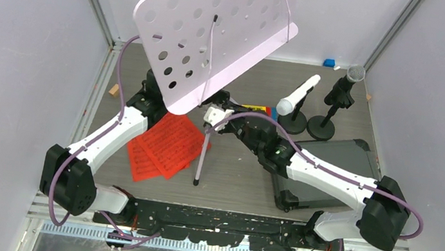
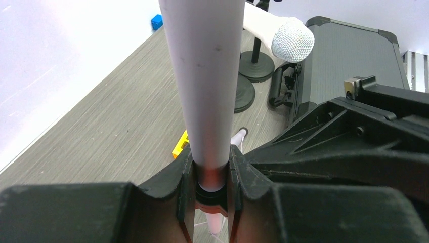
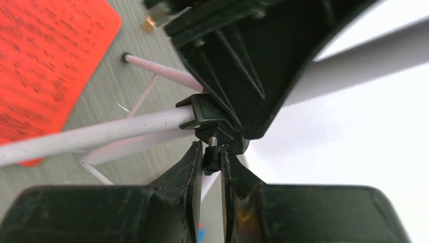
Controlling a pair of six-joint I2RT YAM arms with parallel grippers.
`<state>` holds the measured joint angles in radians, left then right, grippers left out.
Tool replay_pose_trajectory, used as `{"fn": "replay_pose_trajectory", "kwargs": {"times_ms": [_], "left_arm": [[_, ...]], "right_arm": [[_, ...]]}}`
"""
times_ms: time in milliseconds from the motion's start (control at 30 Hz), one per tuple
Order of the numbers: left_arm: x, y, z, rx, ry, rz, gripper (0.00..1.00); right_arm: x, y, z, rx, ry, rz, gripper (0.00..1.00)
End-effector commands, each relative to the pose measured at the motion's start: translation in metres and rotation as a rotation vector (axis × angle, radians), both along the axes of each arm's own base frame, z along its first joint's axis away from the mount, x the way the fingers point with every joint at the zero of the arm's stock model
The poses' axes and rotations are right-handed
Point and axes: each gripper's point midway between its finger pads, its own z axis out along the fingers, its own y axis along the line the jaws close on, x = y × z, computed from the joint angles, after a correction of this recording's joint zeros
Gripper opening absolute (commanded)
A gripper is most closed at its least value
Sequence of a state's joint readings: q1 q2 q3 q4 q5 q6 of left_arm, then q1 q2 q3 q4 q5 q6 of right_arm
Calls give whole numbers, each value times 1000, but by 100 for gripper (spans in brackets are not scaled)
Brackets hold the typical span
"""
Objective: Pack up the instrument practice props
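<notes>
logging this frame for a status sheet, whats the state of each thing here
music desk, tilted, up on its pole
pole, clamped in left claw
left claw, shut on pole
right claw, shut on clamp knob
red sheet-music pages, flat on table, overlapping
white microphone, slanted in a mic holder
grey-headed microphone, slanted in the other mic holder
hard case, lid shut, lying flat

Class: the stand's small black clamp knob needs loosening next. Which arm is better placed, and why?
Probably the right. The right gripper pinches the knob, so it could turn it at once, while the left gripper is clamped on the stand's lilac pole, steadying it.
</notes>
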<state>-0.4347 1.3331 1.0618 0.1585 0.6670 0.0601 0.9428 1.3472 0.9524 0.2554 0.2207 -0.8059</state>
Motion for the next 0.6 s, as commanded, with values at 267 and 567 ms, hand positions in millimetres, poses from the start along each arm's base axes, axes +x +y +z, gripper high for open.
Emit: {"fn": "replay_pose_trajectory", "kwargs": {"times_ms": [267, 567], "left_arm": [[-13, -4, -42, 85, 138, -48, 0], [-14, -3, -42, 88, 133, -46, 0]], "right_arm": [[20, -24, -31, -710, -347, 19, 0], [20, -19, -32, -716, -339, 7, 23]]}}
